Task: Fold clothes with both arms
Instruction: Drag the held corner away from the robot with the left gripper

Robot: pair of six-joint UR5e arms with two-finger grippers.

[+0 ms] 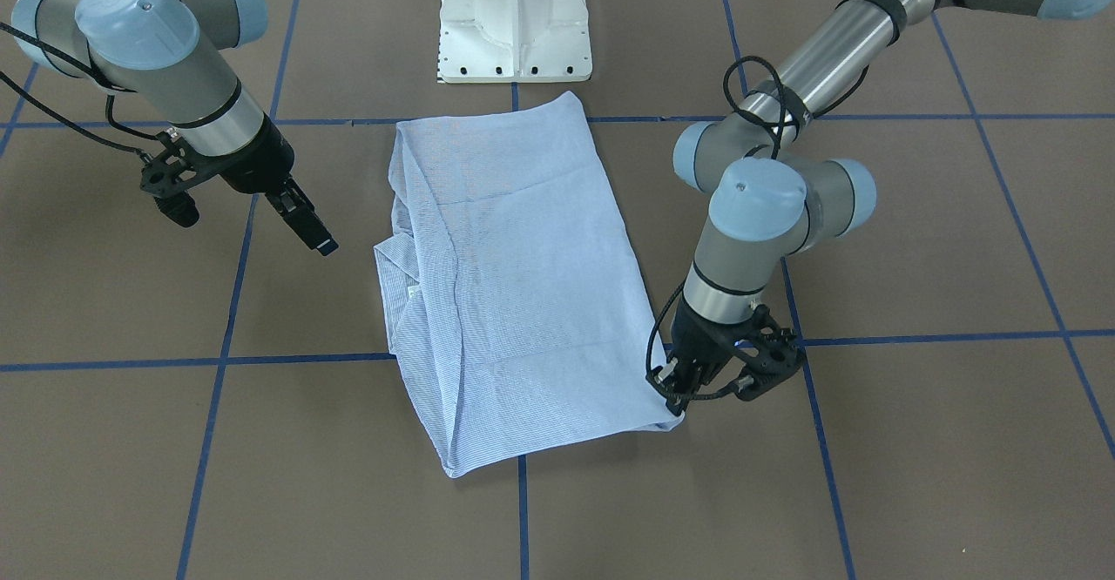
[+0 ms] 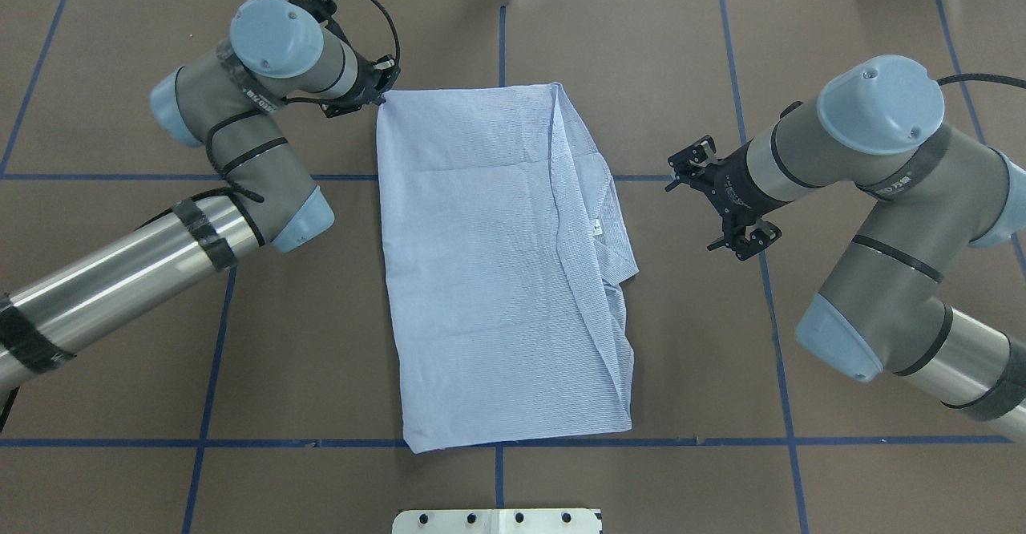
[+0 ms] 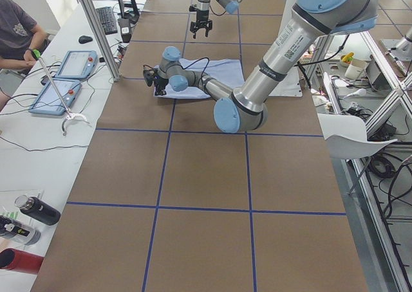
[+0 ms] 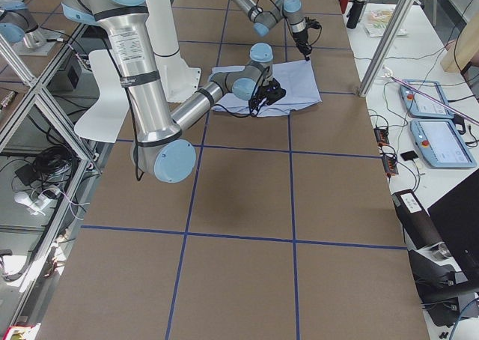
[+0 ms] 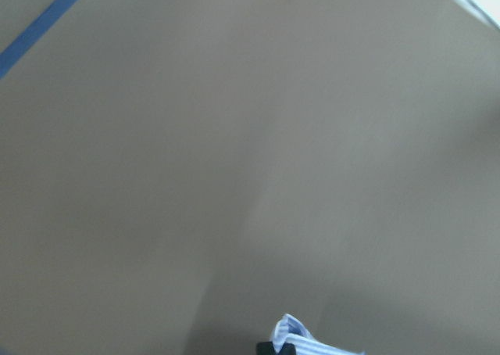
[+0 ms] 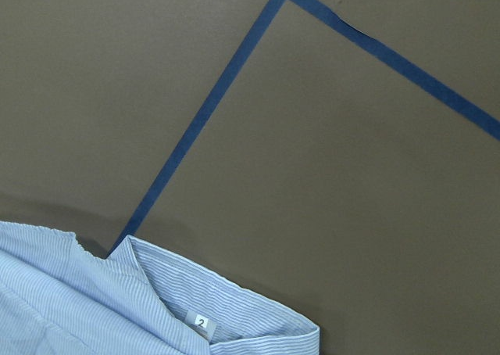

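The left gripper is closed on one corner of the shirt, low against the table. Its wrist view is blurred and shows only a scrap of striped cloth beside a dark fingertip, cut off at the bottom edge. From that pinched corner the shirt runs away as a long, flat rectangle of thin pinstriped cotton, with soft creases across it. What lies under the top layer is hidden.

The right gripper hangs just beside the opposite long edge, apart from the cloth, with its jaws spread and nothing in them. Below it the collar pokes out of the fold, a small white label marked "2" sewn inside. The table is matte brown, crossed by blue tape.
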